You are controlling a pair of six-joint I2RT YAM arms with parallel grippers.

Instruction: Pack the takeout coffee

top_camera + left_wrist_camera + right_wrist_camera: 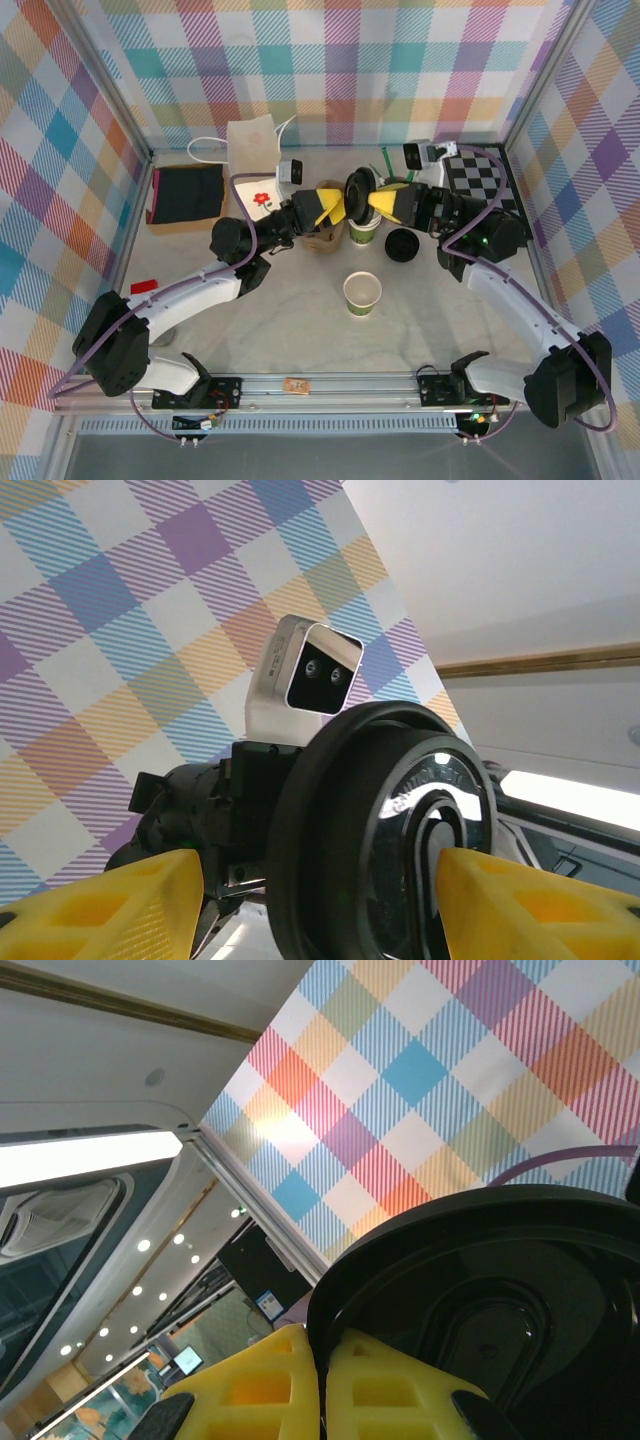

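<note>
Right gripper [322, 1342] is pinched tight on a round black plastic lid [358, 187] held on edge, left gripper [320, 890] is spread open around it, and the lidless green white-rimmed paper cup [362, 293] stands mid-table: 2 cups, 2 lids.

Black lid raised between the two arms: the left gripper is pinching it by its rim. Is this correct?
Not quite: it is the right gripper that pinches the black lid by its rim, its yellow fingers closed on the edge, as the right wrist view shows. The left gripper stands open, with a finger at each side of the lid.
</note>
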